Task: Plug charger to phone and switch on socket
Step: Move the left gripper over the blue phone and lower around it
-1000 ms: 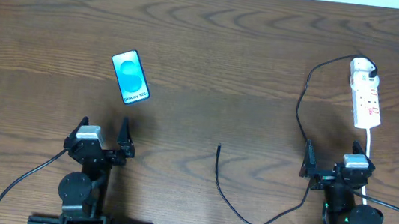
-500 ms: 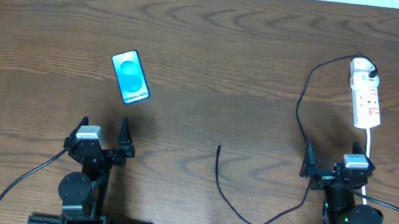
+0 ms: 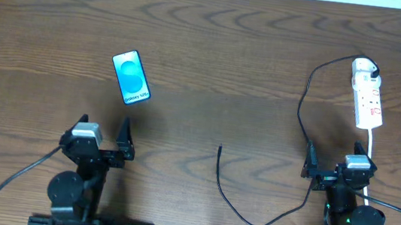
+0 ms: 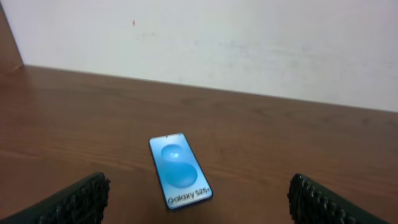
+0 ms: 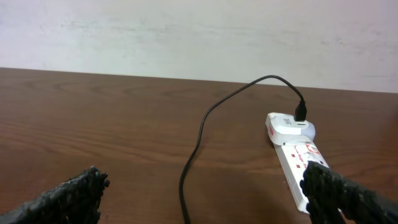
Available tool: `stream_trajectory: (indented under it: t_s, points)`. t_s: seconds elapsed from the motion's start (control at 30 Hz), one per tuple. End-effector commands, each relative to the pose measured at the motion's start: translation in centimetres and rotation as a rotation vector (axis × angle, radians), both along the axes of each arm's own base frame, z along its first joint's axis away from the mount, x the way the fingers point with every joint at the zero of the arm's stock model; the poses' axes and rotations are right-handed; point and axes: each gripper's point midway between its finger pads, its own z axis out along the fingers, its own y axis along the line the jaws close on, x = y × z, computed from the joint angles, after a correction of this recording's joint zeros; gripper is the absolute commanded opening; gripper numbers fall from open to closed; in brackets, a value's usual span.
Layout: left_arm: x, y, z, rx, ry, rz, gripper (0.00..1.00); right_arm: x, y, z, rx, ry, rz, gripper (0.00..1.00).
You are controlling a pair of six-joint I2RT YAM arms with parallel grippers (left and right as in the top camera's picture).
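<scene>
Standing wide open and empty, the left gripper (image 3: 101, 137) faces the phone (image 3: 130, 78) and the right gripper (image 3: 330, 169) the socket (image 3: 368, 101); the thin loose tip of the charger (image 3: 219, 156) may slip when pinched.

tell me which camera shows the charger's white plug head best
The right wrist view: the charger's white plug head sits large, plugged into the far end of the socket. Overhead shows it as a tiny blob. The left wrist view misses it, showing just the phone.
</scene>
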Motion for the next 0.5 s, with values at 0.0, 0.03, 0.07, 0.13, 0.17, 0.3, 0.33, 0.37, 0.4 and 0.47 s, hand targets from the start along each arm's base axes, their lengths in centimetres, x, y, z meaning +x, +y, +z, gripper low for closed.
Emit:
stream_trajectory:
  t_s: [0.0,0.03,0.07,0.13,0.17,0.3,0.33,0.37,0.4,0.47]
  points:
    - [0.4,-0.3,2.4,0.000,0.041,-0.020,0.92,0.0,0.0,0.1,0.014,-0.003,-0.003,0.99]
    - [0.6,-0.3,2.5,-0.003,0.070,-0.020,0.92,0.0,0.0,0.1,0.014,-0.003,-0.003,0.99]
    - [0.9,-0.3,2.6,-0.006,0.099,-0.020,0.92,0.0,0.0,0.1,0.014,-0.003,-0.003,0.99]
    - [1.5,-0.2,2.8,-0.012,0.153,-0.020,0.92,0.0,0.0,0.1,0.014,-0.003,-0.003,0.99]
    - [2.0,-0.2,2.8,-0.015,0.183,-0.020,0.92,0.0,0.0,0.1,0.014,-0.003,-0.003,0.99]
    - [3.7,0.0,3.1,-0.025,0.286,-0.020,0.92,0.0,0.0,0.1,0.014,-0.003,-0.003,0.99]
    - [4.2,0.1,3.1,-0.028,0.317,-0.020,0.92,0.0,0.0,0.1,0.014,-0.003,-0.003,0.99]
    - [4.6,0.1,3.1,-0.031,0.341,-0.019,0.92,0.0,0.0,0.1,0.014,-0.003,-0.003,0.99]
    - [5.1,0.2,3.1,-0.034,0.373,-0.019,0.92,0.0,0.0,0.1,0.014,-0.003,-0.003,0.99]
    - [6.0,0.3,3.1,-0.039,0.432,-0.016,0.92,0.0,0.0,0.1,0.014,-0.003,-0.003,0.99]
